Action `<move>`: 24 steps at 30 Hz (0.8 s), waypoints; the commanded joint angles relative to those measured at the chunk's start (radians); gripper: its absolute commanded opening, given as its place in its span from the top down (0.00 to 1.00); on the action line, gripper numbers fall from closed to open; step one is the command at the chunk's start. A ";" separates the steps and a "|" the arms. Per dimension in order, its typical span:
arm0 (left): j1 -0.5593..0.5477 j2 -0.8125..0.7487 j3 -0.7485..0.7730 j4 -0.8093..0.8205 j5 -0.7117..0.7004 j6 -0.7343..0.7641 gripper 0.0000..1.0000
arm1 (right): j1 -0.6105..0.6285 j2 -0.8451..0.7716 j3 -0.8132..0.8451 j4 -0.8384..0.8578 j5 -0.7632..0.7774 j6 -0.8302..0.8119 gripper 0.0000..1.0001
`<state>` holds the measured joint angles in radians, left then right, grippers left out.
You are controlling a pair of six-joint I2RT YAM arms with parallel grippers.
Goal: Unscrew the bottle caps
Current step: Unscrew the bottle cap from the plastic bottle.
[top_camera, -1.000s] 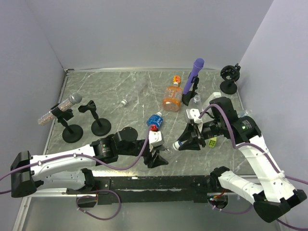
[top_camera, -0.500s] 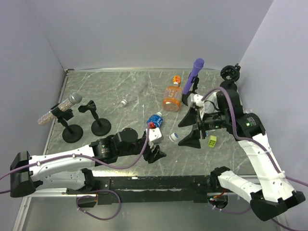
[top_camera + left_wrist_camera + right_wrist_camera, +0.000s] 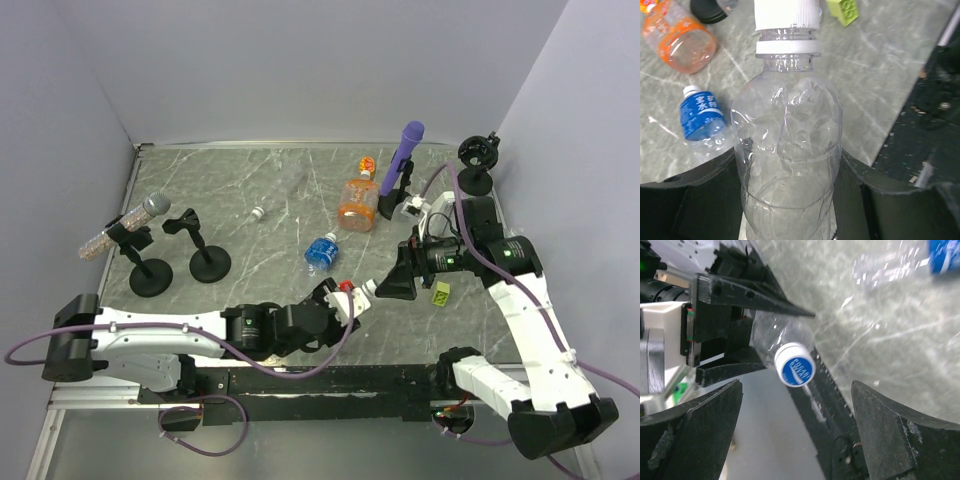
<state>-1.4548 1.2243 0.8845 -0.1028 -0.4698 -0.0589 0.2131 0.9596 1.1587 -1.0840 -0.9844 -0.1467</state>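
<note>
My left gripper (image 3: 343,302) is shut on the body of a plain clear bottle (image 3: 789,145), seen squeezed between its dark fingers (image 3: 692,200) in the left wrist view. The bottle's white cap (image 3: 787,15) with a blue top (image 3: 794,365) is on its neck and points at my right gripper (image 3: 388,282). That gripper is open, its fingers (image 3: 892,435) spread wide on either side of the cap and a little short of it, touching nothing. A blue-labelled bottle (image 3: 321,249) lies on the table, and an orange bottle (image 3: 357,201) lies further back.
A yellow-green block (image 3: 441,293) lies under the right arm. A purple microphone-like stick (image 3: 404,158) stands in a holder at the back right, beside a black stand (image 3: 477,160). Two black stands (image 3: 205,255) and a grey microphone (image 3: 130,222) are on the left. A small white cap (image 3: 258,213) lies mid-table.
My right gripper has opened and drawn back off the cap. The left arm has turned the clear bottle almost in place.
</note>
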 commanded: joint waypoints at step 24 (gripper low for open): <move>-0.019 0.026 0.044 0.067 -0.012 0.030 0.83 | 0.046 0.116 0.044 -0.114 -0.157 -0.184 0.75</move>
<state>-1.4677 1.2819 0.9169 -0.1013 -0.5209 -0.0372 0.2512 1.0782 1.1549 -1.1416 -1.0328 -0.2043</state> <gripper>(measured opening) 0.620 0.399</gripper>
